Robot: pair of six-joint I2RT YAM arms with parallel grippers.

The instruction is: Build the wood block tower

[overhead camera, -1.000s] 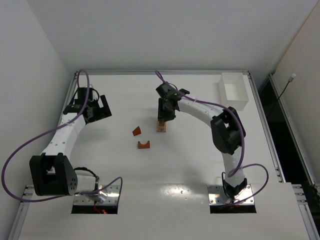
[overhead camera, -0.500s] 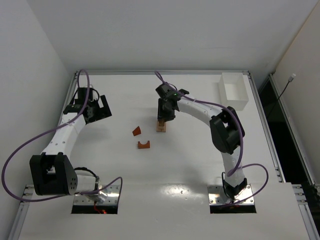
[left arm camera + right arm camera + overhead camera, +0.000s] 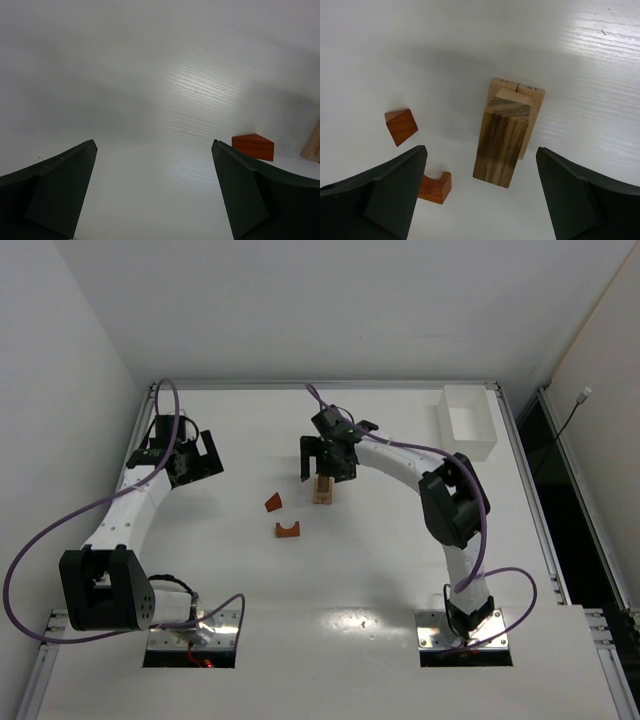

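the wood block tower [image 3: 322,490] stands a little above the centre of the top view on the white worktop [image 3: 380,570]. in the right wrist view the wood block tower [image 3: 507,135] fills the middle of the frame: pale tan blocks at the bottom, with a darker, streaky upright block on top of them.

the right claw [image 3: 325,464] hangs directly over the stack, its jaws spread wide. in its own camera the right claw [image 3: 487,205] shows one dark finger in each lower corner, both well clear of the wood and holding nothing.

a reddish-orange wedge block [image 3: 273,502] lies just left of the tower, and a reddish-orange arch block [image 3: 288,530] sits below the wedge, nearer the bottom of the frame. both lie loose on the worktop, apart from the stack and from each other.

the left claw [image 3: 190,455] hovers at the left of the top view, well away from the blocks, jaws apart and empty. a white box [image 3: 467,422] sits at the upper right.
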